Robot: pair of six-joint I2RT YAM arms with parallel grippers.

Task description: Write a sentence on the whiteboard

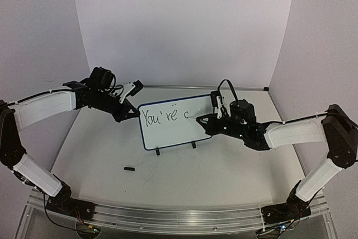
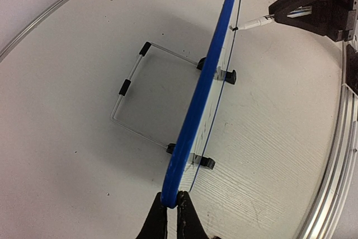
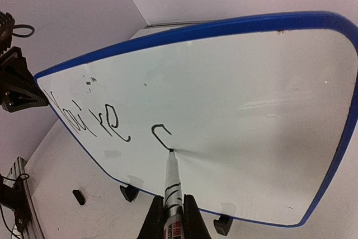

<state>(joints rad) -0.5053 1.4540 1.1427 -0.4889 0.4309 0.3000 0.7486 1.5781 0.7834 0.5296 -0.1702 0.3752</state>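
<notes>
The whiteboard (image 1: pixel 173 130), white with a thin blue frame and two black feet, stands upright mid-table. Its black lettering (image 1: pixel 161 117) reads "You're c" in one row; it also shows in the right wrist view (image 3: pixel 103 124). My left gripper (image 2: pixel 170 202) is shut on the board's blue edge (image 2: pixel 196 110) at its left end (image 1: pixel 131 110). My right gripper (image 3: pixel 173 208) is shut on a black-and-white marker pen (image 3: pixel 172 186). The pen tip touches the board (image 3: pixel 251 99) at the end of the "c" stroke (image 3: pixel 161 137). From above, the right gripper (image 1: pixel 204 120) sits at the board's right part.
A small black cap (image 1: pixel 130 168) lies on the table in front of the board, and shows in the right wrist view (image 3: pixel 79 196). A wire stand (image 2: pixel 134 102) props the board from behind. An aluminium rail (image 1: pixel 168 216) runs along the near table edge.
</notes>
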